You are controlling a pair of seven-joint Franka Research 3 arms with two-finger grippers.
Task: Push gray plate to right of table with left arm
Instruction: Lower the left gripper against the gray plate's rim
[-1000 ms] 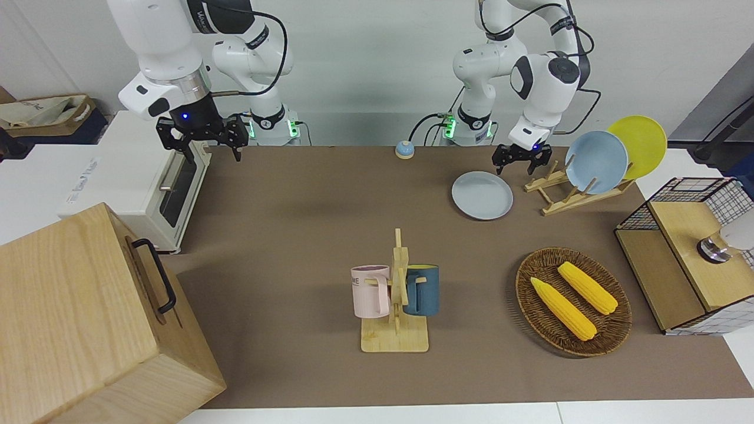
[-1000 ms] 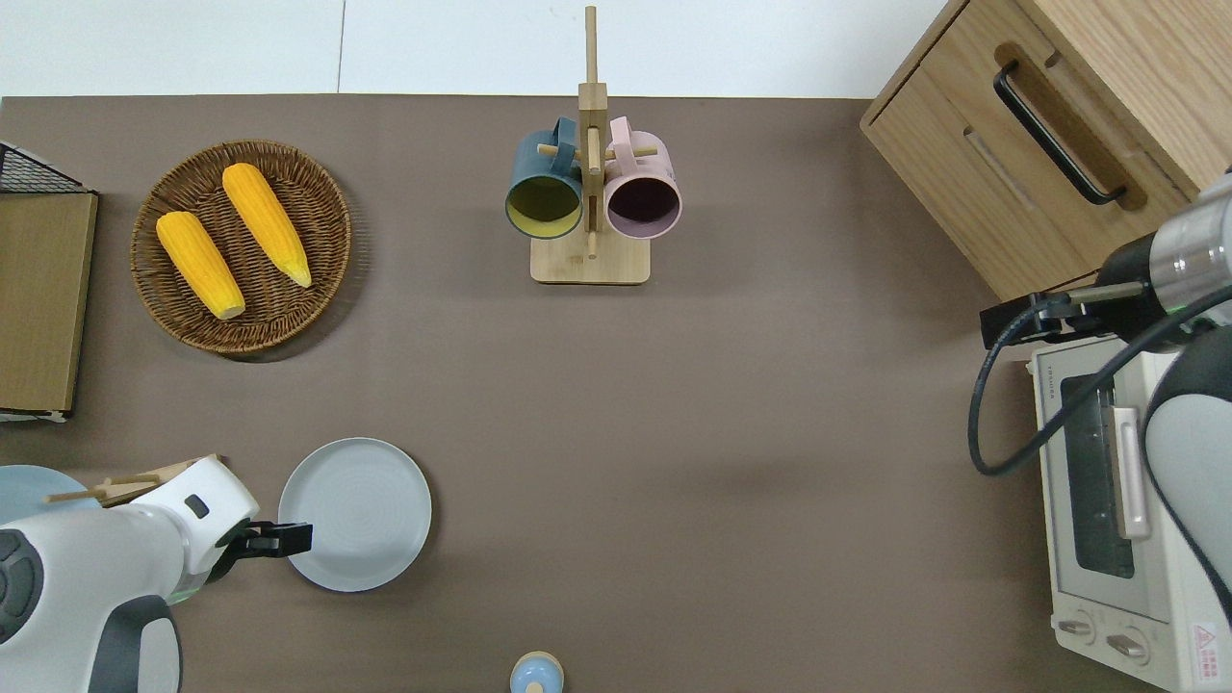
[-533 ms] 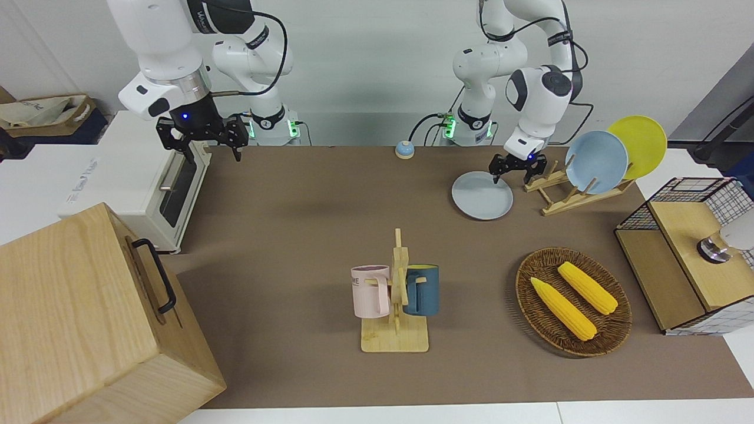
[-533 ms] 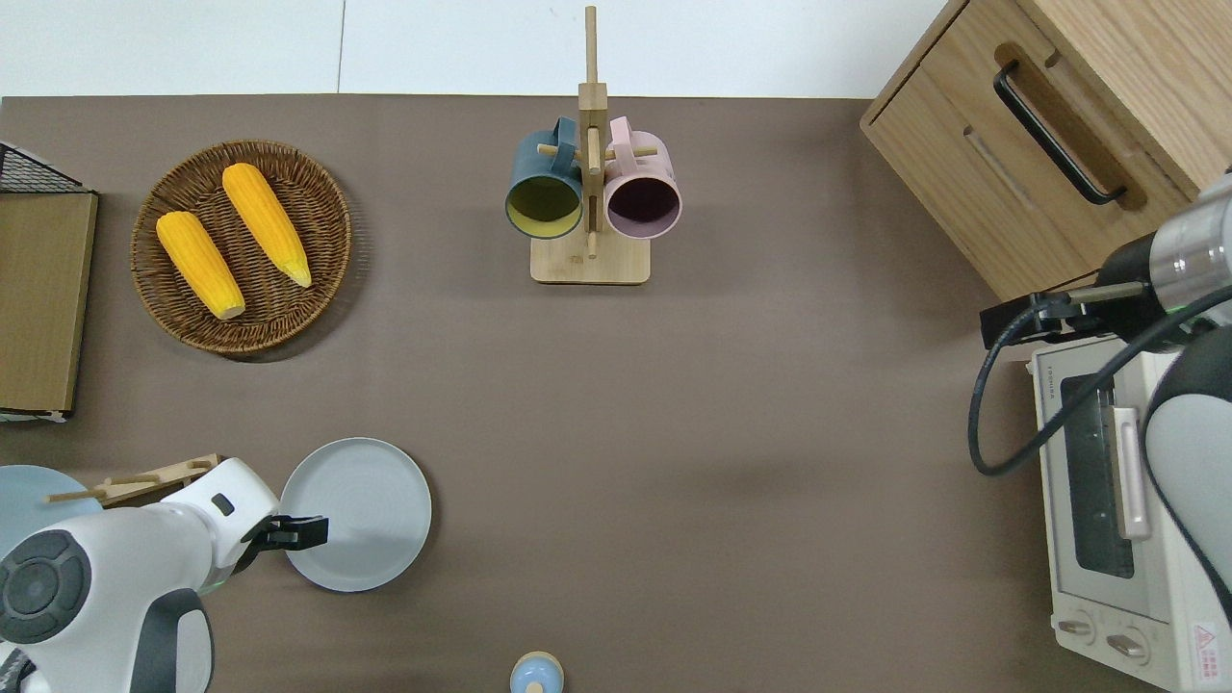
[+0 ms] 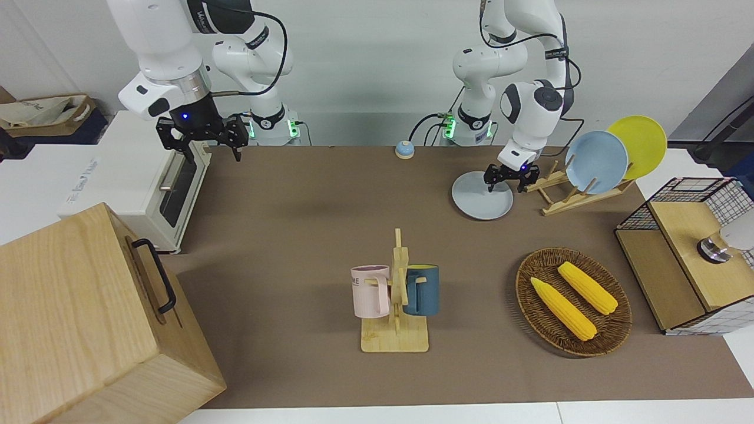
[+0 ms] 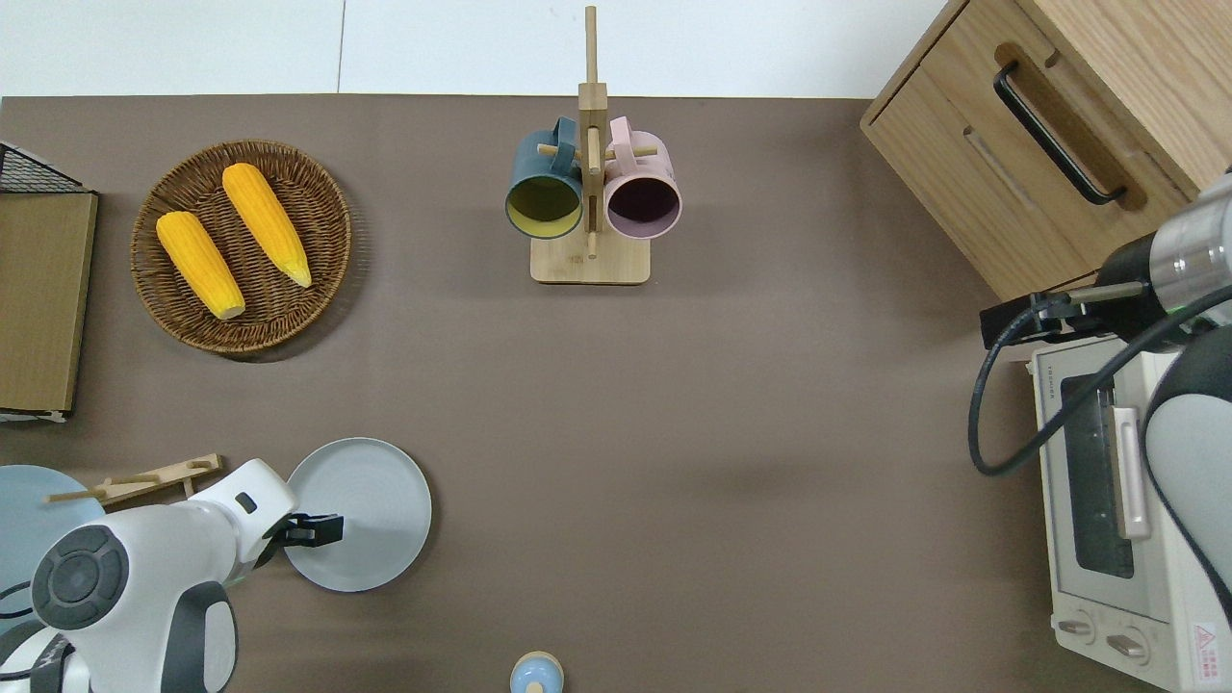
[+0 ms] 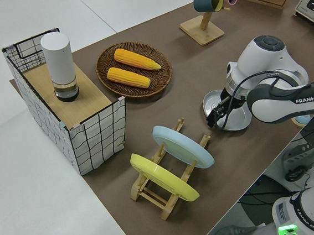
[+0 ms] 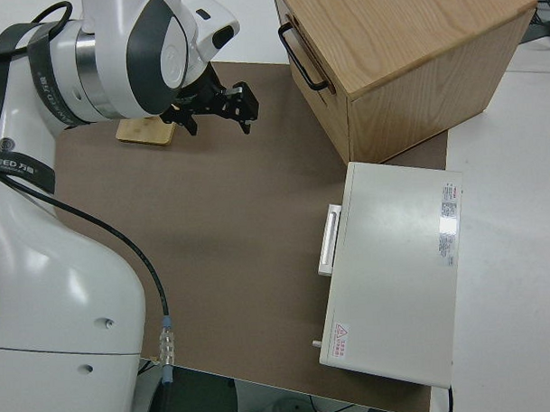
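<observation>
Where the gray plate (image 5: 482,196) (image 6: 358,515) (image 7: 228,109) lies flat on the table (image 5: 306,194) (image 6: 731,462), it serves as the landmark for all else. Just beside it, toward the left arm's end of the table, stands a wooden dish rack (image 5: 568,191) (image 7: 164,182) holding a sky-blue plate (image 5: 596,162) (image 7: 183,146) and a yellow plate (image 5: 639,144) (image 7: 163,177). Farther from the robots than the plate sits a wicker basket (image 5: 572,303) (image 6: 241,245) (image 7: 134,69) with two ears of corn. A mug stand (image 5: 396,306) (image 6: 589,192) with a pink and a dark blue mug is also farther out, toward the right arm's end. A small blue bell (image 5: 404,149) (image 6: 536,672) lies nearer to the robots than the plate. Well apart from the plate, at the right arm's end, are a white toaster oven (image 5: 126,182) (image 6: 1121,510) (image 8: 395,270) and a light wooden box (image 5: 88,318) (image 6: 1068,115) (image 8: 405,52).

From the plate toward the toaster oven the brown mat runs bare and wide; the bell and the mug stand lie off this strip.

The left arm (image 5: 533,109) (image 6: 144,577) (image 7: 281,96) bends down so that the left gripper (image 5: 505,178) (image 6: 313,529) (image 7: 217,113) is over the plate's edge on the rack side, fingers pointing down at the rim. The fingers are wide open with nothing between them. Whether they touch the plate cannot be told. The right gripper (image 5: 203,136) (image 8: 215,107) is parked, its fingers spread and empty.
</observation>
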